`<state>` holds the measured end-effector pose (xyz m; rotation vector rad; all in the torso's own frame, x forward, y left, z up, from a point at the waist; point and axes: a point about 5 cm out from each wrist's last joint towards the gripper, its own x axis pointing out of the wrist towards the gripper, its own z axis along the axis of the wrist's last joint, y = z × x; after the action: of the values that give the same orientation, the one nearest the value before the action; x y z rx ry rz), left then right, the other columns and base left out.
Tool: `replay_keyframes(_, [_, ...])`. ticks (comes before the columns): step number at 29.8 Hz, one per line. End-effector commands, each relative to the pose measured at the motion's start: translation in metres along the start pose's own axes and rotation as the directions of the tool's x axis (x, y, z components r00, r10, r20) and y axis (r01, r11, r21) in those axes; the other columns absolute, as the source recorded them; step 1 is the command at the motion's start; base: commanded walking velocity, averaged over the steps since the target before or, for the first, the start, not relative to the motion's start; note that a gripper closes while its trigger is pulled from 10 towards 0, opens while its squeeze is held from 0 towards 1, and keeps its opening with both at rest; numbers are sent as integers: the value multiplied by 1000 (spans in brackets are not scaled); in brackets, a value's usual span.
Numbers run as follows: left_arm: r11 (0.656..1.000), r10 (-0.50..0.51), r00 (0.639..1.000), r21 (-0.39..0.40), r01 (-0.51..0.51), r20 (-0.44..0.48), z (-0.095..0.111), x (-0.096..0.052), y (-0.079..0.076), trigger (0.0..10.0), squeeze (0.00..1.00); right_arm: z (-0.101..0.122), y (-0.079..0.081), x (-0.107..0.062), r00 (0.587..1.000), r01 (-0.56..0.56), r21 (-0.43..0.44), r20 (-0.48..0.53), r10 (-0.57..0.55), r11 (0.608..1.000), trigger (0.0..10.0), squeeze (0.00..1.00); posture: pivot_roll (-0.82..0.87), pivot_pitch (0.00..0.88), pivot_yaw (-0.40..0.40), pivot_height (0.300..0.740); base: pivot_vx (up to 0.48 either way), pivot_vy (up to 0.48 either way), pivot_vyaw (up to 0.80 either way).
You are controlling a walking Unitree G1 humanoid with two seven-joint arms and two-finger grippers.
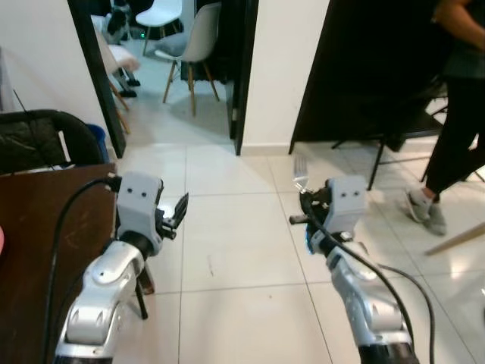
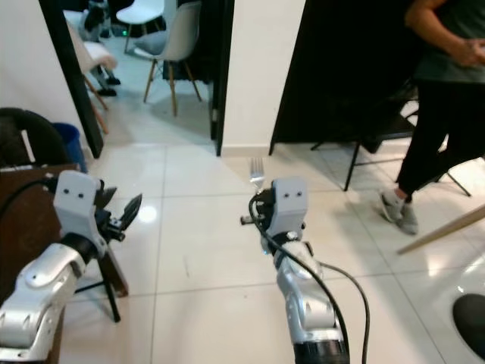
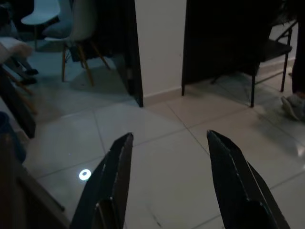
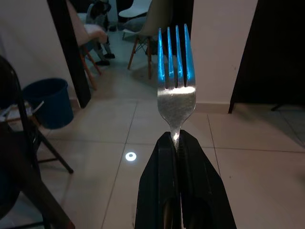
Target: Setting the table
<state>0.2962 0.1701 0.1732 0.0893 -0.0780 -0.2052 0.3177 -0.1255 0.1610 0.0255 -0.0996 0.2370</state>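
I see both silver arms raised in front of me, over a floor point(image 1: 227, 258) of pale glossy tiles. On my right, the right gripper point(image 4: 177, 143) has its two black fingers pressed together around the neck of a fork point(image 4: 176, 76). The fork stands upright, its four tines pointing up and away from the gripper, its metal lit with a bluish sheen. From the head camera the fork point(image 2: 257, 173) rises just above the grey wrist housing, in mid-air above the floor and touching nothing else.

On my left, the left gripper point(image 3: 169, 157) has its fingers spread apart, with nothing between them and bare tile visible through the gap. It hovers just past the corner of a dark brown table point(image 1: 38, 227) that fills the near left of my view. A black cable runs along each arm.

Further left, behind the table, is a black chair back point(image 1: 53, 136), and beside it a blue bin point(image 4: 47, 102).

Ahead, a white wall point(image 1: 284, 68) stands between two dark openings. Through the left doorway I see white chairs point(image 1: 193, 45) with wooden legs on a lighter floor.

To my far right a person point(image 2: 447, 98) in dark trousers and grey shoes stands near a black chair frame point(image 2: 371, 144), well apart from both arms.
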Motion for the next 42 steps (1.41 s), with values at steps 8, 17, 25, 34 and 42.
replay_keyframes(8, [998,5,1000,-61,-6,-21,-5,5,-2,10000,0,-5,5,-3,999,-35,-30,-6,35,999,10000,0,29,15,50,740,0,0,-800])
replay_keyframes(17, [998,19,1000,-64,-20,-21,-5,6,-3,10000,0,-2,6,0,999,-46,-36,8,46,998,10000,0,31,17,42,740,0,0,-800])
replay_keyframes(25, [997,37,999,-73,-38,-24,-5,7,-1,10000,0,-2,7,0,999,-48,-36,6,48,998,10000,0,29,20,42,740,0,0,-800])
replay_keyframes(34, [996,46,999,-75,-47,-25,-5,8,-1,10000,0,-3,7,0,999,-51,-36,5,51,998,10000,0,28,22,41,740,0,0,-800])
replay_keyframes(42, [995,57,998,-81,-59,-26,-5,9,-1,10000,0,-3,8,1,999,-53,-33,6,54,998,10000,0,30,23,39,740,0,0,-800])
